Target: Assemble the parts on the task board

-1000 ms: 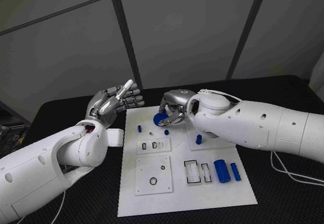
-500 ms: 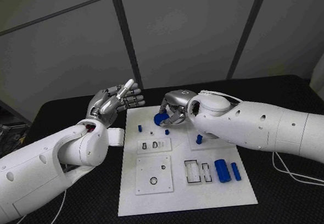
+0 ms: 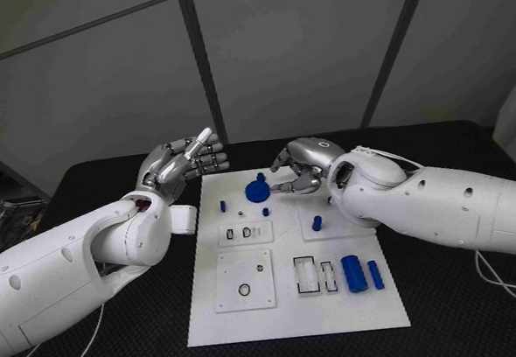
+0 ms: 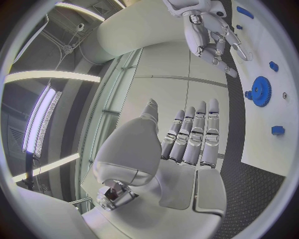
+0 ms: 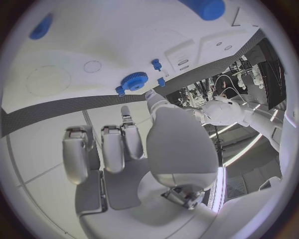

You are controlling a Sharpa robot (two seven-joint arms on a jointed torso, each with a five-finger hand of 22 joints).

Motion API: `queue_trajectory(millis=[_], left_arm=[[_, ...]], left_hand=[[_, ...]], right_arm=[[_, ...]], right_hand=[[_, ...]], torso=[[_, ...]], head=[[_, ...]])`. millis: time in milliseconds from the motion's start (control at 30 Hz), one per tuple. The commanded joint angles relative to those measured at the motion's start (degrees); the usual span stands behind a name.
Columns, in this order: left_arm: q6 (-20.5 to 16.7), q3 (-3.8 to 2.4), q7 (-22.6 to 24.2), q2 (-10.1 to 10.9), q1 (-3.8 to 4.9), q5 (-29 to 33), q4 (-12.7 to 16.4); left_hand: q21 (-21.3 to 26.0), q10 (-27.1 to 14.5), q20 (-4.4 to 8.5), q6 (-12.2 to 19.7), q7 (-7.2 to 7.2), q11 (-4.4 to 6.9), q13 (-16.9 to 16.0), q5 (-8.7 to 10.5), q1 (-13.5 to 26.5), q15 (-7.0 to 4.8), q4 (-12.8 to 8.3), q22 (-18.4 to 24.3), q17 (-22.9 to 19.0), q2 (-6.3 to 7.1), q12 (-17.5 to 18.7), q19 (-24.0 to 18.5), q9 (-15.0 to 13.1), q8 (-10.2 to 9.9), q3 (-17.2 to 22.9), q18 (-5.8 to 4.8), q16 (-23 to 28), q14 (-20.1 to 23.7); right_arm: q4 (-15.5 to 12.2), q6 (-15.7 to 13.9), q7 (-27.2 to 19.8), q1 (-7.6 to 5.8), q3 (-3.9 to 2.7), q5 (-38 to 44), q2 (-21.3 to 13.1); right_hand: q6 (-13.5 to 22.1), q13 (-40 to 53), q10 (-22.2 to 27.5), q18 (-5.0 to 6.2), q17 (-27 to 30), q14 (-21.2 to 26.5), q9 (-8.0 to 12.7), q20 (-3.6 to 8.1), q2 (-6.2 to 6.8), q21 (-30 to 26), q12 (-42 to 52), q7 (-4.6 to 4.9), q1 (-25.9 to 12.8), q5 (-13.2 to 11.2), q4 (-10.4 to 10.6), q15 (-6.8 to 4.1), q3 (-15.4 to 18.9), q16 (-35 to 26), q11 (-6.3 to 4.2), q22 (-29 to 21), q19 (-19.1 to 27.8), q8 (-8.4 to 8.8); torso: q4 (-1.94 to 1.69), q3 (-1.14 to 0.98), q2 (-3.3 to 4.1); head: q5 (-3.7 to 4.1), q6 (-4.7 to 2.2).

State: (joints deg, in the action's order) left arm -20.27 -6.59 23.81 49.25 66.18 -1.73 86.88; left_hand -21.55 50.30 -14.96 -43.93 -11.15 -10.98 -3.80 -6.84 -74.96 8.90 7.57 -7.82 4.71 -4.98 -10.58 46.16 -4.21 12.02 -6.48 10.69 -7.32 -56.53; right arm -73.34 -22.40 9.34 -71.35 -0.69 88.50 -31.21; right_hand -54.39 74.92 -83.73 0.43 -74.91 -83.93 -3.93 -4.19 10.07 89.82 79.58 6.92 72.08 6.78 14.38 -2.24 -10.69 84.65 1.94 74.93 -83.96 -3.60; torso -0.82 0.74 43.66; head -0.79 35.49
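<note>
One black table (image 3: pixel 459 154) carries one white board (image 3: pixel 296 302) in its middle. Two white arms reach in over it. The left hand (image 3: pixel 183 163) hangs above the table just off the board's far left corner, fingers straight and side by side, palm sideways, holding nothing. The right hand (image 3: pixel 306 164) hovers over the board's far end, just right of the gear, fingers loosely curled and apart, nothing in them; its arm covers the board's right far edge.

Blue parts on the board: one gear (image 3: pixel 257 190) at the far end, free of both hands; two cylinders near the right edge, one thick (image 3: pixel 353 272) and one thin (image 3: pixel 375 273), lying side by side; at least five small pegs, at (image 3: pixel 223 206), (image 3: pixel 240 208), (image 3: pixel 266 211) and (image 3: pixel 317 221). Raised white panels with black-outlined slots sit between them, one holding a black ring (image 3: pixel 244 289).
</note>
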Motion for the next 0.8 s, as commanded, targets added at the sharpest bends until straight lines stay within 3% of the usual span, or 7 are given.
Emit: queue_trajectory(millis=[33, 200, 300, 433, 500, 567, 800], left_arm=[[0.61, -0.05, 0.32, 0.14, 0.11, -0.31, 0.00], [0.64, -0.05, 0.27, 0.43, 0.10, -0.31, 0.11], [0.72, -0.04, 0.24, 0.53, 0.10, -0.31, 0.16], [0.98, -0.03, 0.17, 0.55, 0.09, -0.31, 0.19], [1.17, -0.03, 0.10, 0.50, 0.08, -0.31, 0.12], [1.27, -0.02, 0.07, 0.42, 0.08, -0.31, 0.04], [1.45, 0.00, 0.02, 0.15, 0.04, -0.31, -0.28]], left_hand=[[-0.04, 0.01, -0.01, -0.22, -1.97, -0.15, 0.05, -0.10, -0.37, 0.15, -0.24, 0.07, -0.07, -0.28, 0.13, 0.28, 0.06, -0.40, -0.04, -0.32, 0.21, 0.12], [-0.04, 0.01, -0.01, -0.22, -1.97, -0.15, 0.05, -0.10, -0.37, 0.15, -0.24, 0.07, -0.07, -0.28, 0.13, 0.28, 0.06, -0.40, -0.04, -0.32, 0.21, 0.12], [-0.02, 0.03, -0.01, -0.26, -1.95, -0.13, 0.04, -0.09, -0.40, 0.15, -0.34, 0.12, -0.07, -0.31, 0.24, 0.29, 0.08, -0.45, -0.08, -0.32, 0.32, 0.10], [-0.02, 0.04, -0.01, -0.27, -1.95, -0.13, 0.04, -0.09, -0.41, 0.15, -0.35, 0.13, -0.07, -0.32, 0.25, 0.29, 0.08, -0.46, -0.09, -0.32, 0.34, 0.09], [-0.02, 0.08, -0.01, -0.30, -1.94, -0.12, 0.03, -0.09, -0.44, 0.14, -0.39, 0.14, -0.07, -0.33, 0.26, 0.30, 0.08, -0.46, -0.09, -0.32, 0.35, 0.07], [-0.02, 0.08, -0.01, -0.30, -1.94, -0.12, 0.03, -0.09, -0.44, 0.14, -0.39, 0.14, -0.07, -0.33, 0.26, 0.30, 0.08, -0.46, -0.09, -0.32, 0.35, 0.07], [-0.01, 0.21, -0.01, -0.40, -1.92, -0.10, 0.01, -0.12, -0.52, 0.13, -0.48, 0.16, -0.06, -0.39, 0.26, 0.32, 0.07, -0.44, -0.07, -0.31, 0.38, 0.00]], right_arm=[[-2.22, -4.85, -4.75, -0.12, -0.26, -7.39, -3.05], [-4.61, -1.79, -9.00, -0.13, -1.01, -15.21, -9.20], [-5.21, -0.01, -11.68, -0.14, -1.18, -19.05, -12.75], [-5.16, 0.84, -14.22, -0.13, -1.27, -21.50, -16.30], [-4.63, 0.63, -15.50, -0.11, -1.28, -22.53, -17.57], [-4.00, 0.51, -16.25, -0.04, -1.28, -23.10, -18.13], [-2.35, 1.43, -16.69, 1.17, -1.28, -23.43, -18.67]], right_hand=[[-0.46, 3.58, 0.11, -0.43, -2.83, -3.47, -0.09, -0.04, 0.38, 0.18, -0.11, -0.01, 0.47, 0.21, -0.39, 0.08, 0.17, -0.28, 0.19, 15.07, -6.04, -0.36], [-1.54, 2.01, 1.12, -0.18, -1.11, -2.99, -0.21, -0.09, 0.31, -0.29, -1.69, -0.12, 2.30, -0.30, -1.71, 0.06, -0.14, -1.26, 0.11, 14.05, -5.41, -0.51], [-2.72, 0.24, 2.24, 0.40, 0.49, -2.55, -0.31, 0.00, 0.28, -1.46, -3.52, -0.32, 4.99, -0.45, -3.91, -0.09, -0.71, -2.26, -0.09, 11.65, -3.89, -0.67], [-3.58, -0.80, 2.80, 0.55, 0.91, -2.48, -0.29, 0.17, 0.64, -1.83, -4.63, -0.50, 6.64, -0.44, -5.79, -0.25, -0.85, -2.68, -0.29, 10.98, -3.47, -0.57], [-3.61, -0.96, 2.85, 0.53, 0.78, -2.53, -0.25, 0.20, 0.82, -1.80, -4.81, -0.53, 6.86, -0.44, -6.16, -0.27, -0.78, -2.65, -0.31, 11.07, -3.53, -0.46], [-3.44, -1.01, 2.85, 0.50, 0.58, -2.59, -0.18, 0.22, 1.06, -1.74, -4.87, -0.56, 6.79, -0.40, -6.31, -0.29, -0.59, -2.57, -0.34, 11.20, -3.61, -0.30], [-2.69, -1.56, 3.12, 0.53, 0.63, -2.61, 0.02, 0.22, 1.46, -1.84, -5.44, -0.39, 6.63, -0.34, -6.56, -0.24, -0.05, -2.66, -0.22, 11.05, -3.53, 0.04]], torso=[[0.07, 0.02, -0.07], [0.33, -0.01, -0.11], [0.61, -0.09, -0.21], [0.98, -0.26, -0.29], [1.15, -0.44, -0.30], [1.14, -0.48, -0.32], [0.83, -0.30, -0.28]], head=[[0.18, -0.12], [0.18, -0.28], [0.50, -0.36], [1.15, -0.56], [1.39, -0.68], [1.77, -0.85], [2.44, -0.85]])
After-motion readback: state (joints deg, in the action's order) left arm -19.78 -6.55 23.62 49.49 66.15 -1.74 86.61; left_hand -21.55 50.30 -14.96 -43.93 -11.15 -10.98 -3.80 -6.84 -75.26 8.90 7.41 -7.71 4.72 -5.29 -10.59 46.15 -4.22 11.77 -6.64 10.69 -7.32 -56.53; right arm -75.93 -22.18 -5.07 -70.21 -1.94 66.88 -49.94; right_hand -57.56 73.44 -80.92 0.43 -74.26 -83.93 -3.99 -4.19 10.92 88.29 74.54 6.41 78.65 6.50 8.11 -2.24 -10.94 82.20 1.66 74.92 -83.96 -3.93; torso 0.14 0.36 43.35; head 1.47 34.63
